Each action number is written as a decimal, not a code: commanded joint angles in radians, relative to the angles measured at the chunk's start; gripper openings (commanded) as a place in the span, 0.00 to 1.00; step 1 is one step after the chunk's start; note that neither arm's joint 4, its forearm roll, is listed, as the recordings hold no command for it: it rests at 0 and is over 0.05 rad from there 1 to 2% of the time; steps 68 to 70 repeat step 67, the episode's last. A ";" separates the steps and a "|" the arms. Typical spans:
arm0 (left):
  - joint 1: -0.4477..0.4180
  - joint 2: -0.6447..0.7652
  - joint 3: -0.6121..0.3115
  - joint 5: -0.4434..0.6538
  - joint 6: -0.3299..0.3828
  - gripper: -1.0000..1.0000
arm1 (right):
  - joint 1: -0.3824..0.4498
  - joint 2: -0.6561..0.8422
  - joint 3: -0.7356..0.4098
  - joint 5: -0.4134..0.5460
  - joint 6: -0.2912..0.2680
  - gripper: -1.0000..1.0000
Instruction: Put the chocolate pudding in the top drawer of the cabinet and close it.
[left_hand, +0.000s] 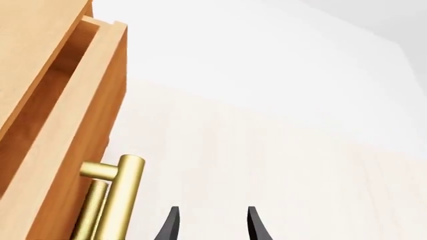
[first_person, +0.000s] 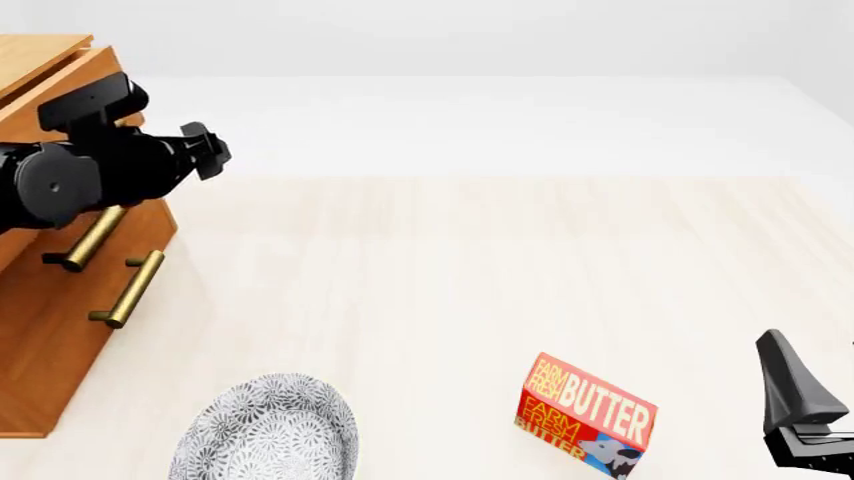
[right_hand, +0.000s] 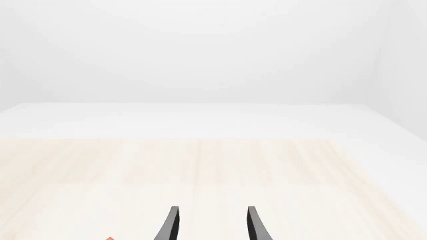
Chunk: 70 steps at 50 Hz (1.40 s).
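Pudding nowhere in any view: only a butter box (first_person: 587, 417) and a patterned bowl (first_person: 267, 435) on the table (first_person: 467, 270). Top drawer (left_hand: 73, 115) of the cabinet (first_person: 54, 350) pulled partly out, brass handle (left_hand: 117, 197) just beside the left gripper (left_hand: 210, 225), fingers apart and empty. Right gripper (right_hand: 210, 225) likewise parted, holding nothing. Best now: locate the pudding before closing anything, leave the drawer open, keep the left arm clear of the handle.

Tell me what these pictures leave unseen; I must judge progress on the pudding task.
- Chocolate pudding: in no view.
- Top drawer interior: ajar in the left wrist view, contents out of sight.
- Left claw: fingertips hidden in the front view.
- Right claw: cut by the front view's edge.
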 joint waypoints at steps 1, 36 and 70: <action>0.031 -0.009 0.003 -0.002 0.012 1.00 | 0.000 -0.001 0.000 0.001 0.000 1.00; 0.121 -0.001 0.025 -0.034 0.041 1.00 | -0.001 -0.001 0.000 0.001 0.000 1.00; 0.206 -0.088 0.057 -0.008 0.078 1.00 | 0.000 -0.002 0.000 0.001 0.000 1.00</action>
